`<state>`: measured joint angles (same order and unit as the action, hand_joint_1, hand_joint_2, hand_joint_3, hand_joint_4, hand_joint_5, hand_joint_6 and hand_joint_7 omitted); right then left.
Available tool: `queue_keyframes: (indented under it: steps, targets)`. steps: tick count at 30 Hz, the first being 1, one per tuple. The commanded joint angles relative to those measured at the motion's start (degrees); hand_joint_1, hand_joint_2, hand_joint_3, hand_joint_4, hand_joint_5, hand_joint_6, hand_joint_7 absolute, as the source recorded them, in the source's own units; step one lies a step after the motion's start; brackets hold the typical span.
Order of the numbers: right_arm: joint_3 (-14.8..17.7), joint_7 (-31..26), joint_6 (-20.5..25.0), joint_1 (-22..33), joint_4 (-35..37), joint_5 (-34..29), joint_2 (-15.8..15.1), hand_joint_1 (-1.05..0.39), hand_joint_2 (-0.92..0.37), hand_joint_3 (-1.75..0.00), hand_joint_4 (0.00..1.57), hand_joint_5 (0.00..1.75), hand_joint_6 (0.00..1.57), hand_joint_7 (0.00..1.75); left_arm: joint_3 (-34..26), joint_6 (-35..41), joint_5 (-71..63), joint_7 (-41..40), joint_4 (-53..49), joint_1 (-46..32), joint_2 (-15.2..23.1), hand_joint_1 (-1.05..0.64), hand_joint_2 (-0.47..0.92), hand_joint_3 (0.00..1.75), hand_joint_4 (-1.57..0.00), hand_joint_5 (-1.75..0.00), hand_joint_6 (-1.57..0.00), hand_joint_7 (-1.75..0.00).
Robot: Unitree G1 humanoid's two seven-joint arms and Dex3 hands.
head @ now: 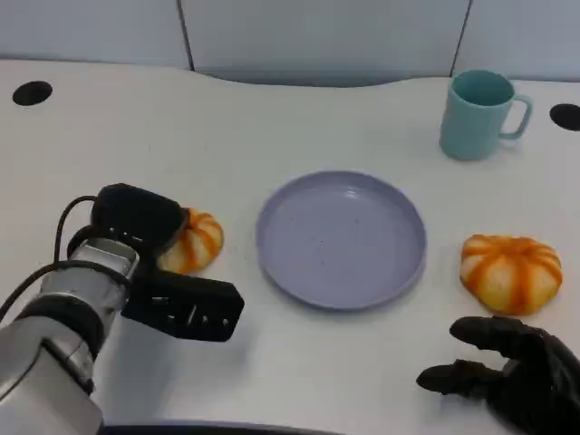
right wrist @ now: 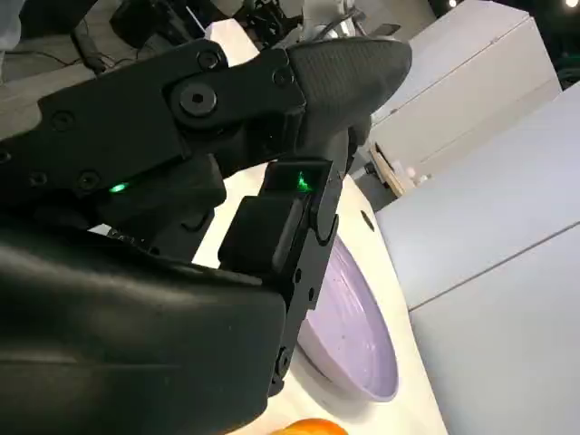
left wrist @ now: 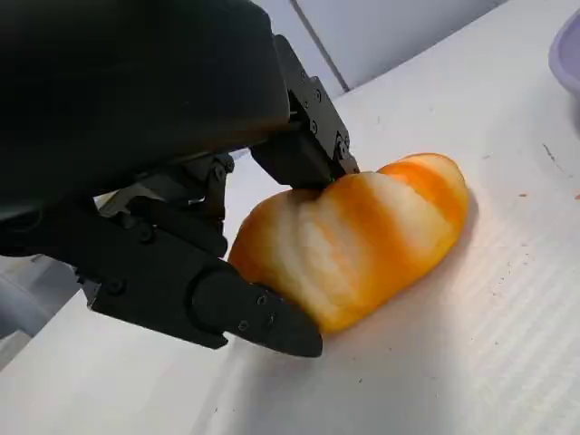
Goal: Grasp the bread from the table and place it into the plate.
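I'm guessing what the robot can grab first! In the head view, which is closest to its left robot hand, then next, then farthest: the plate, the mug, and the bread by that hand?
From the left robot hand:
1. Left bread, touching the fingers, left of the plate.
2. Purple plate, table middle.
3. Teal mug, far right corner.

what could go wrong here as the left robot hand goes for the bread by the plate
The left robot hand has fingers on both sides of the bread, which sits on the table. The soft roll may squash or slip out on the lift. Swinging low toward the plate, it might catch the rim and shove the plate toward the second bread.
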<state>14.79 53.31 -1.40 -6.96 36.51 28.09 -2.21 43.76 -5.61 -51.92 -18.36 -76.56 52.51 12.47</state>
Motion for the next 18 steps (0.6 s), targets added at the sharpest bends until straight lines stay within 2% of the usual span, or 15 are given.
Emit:
queue_keyframes:
  steps: [1, 3, 6, 7, 9, 11, 12, 18]
  targets:
    - [0.29, -0.41, 0.50, 0.44, -0.47, 0.69, -0.27, -0.70, -0.92, -0.17, 1.24, 0.19, 1.23, 0.00, -3.10, -1.59, 3.13, -0.25, -0.38, -1.10, 1.79, -0.23, 0.85, 0.02, -0.74, -1.75, -1.06, -0.24]
    - [0.35, -0.39, 0.69, 0.43, -0.43, 0.87, -0.22, -0.70, -0.92, -0.16, 1.24, 0.20, 1.23, 0.01, -5.40, -2.26, 5.43, -0.14, -0.20, -1.15, 1.88, -0.22, 0.88, 0.02, -0.71, -1.75, -1.08, -0.26]
    - [0.19, -0.30, 0.77, 0.50, -0.54, 0.97, -0.21, -0.70, -0.92, -0.16, 1.24, 0.19, 1.23, 0.01, -8.61, -3.25, 8.50, 0.06, 0.24, -1.04, 2.16, -0.20, 0.92, 0.04, -0.65, -1.75, -0.82, -0.89]
    - [0.15, -0.12, 0.77, 0.43, -0.38, 1.02, -0.25, -0.69, -0.92, -0.16, 1.24, 0.19, 1.23, 0.01, -9.80, -3.51, 9.61, 0.24, 0.44, -0.90, 2.28, -0.19, 0.92, 0.05, -0.65, -1.64, -0.75, -1.03]
    - [0.07, 0.03, 0.96, 0.38, -0.26, 1.07, -0.30, -0.69, -0.92, -0.16, 1.24, 0.19, 1.23, 0.01, -11.35, -4.52, 10.84, -0.21, 0.89, -0.55, 2.79, -0.18, 0.92, 0.07, -0.66, -1.52, -0.70, -1.08]
    - [-0.03, -0.22, 0.96, 0.49, -0.49, 1.02, -0.17, -0.69, -0.92, -0.16, 1.24, 0.19, 1.23, 0.01, -12.28, -5.39, 11.42, -0.22, 1.29, -0.04, 3.37, -0.17, 0.92, 0.08, -0.63, -1.61, -0.67, -1.17]
    - [-0.24, -0.69, 0.98, 0.76, -1.12, 0.80, -0.09, -0.69, -0.92, -0.16, 1.24, 0.20, 1.23, 0.01, -12.78, -5.95, 11.72, -0.24, 1.63, 0.28, 3.78, -0.17, 0.92, 0.10, -0.61, -1.68, -0.62, -1.29]
    - [-1.19, -2.04, 1.36, 1.82, -3.72, 0.47, 0.01, -0.71, -0.92, -0.16, 1.25, 0.20, 1.25, 0.01, -12.34, -8.88, 10.65, 0.30, 2.96, 1.75, 6.02, -0.18, 0.92, 0.06, -0.65, -1.75, -0.61, -1.35]
